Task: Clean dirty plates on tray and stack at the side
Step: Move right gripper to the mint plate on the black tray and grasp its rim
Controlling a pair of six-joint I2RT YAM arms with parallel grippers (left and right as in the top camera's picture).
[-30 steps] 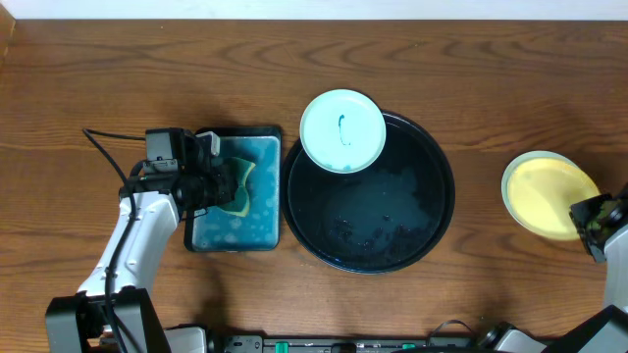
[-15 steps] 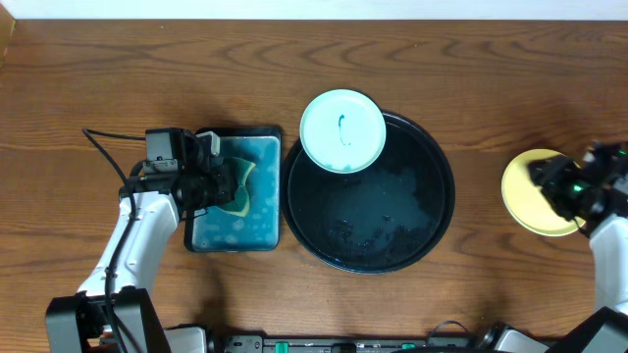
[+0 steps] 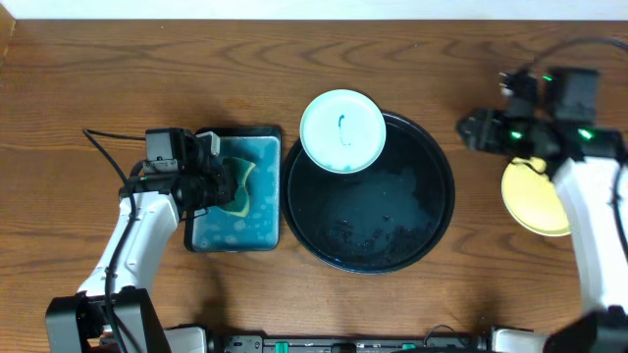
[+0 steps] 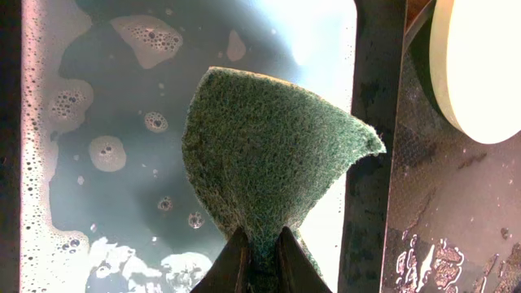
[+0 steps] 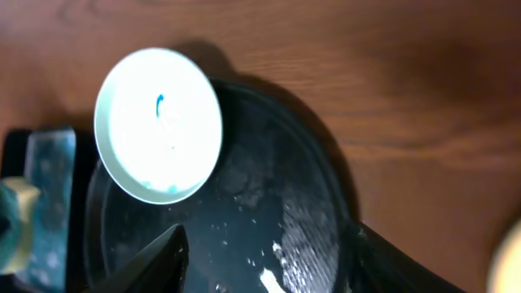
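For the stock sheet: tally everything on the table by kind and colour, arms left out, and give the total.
mint plate: 1
yellow plate: 1
black tray: 1
water basin: 1
green sponge: 1
Total: 5
Any plate hidden under the yellow one is not counted.

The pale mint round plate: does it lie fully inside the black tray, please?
Partly out: the pale mint plate straddles the glossy black round tray's rim, overhanging the wooden table.
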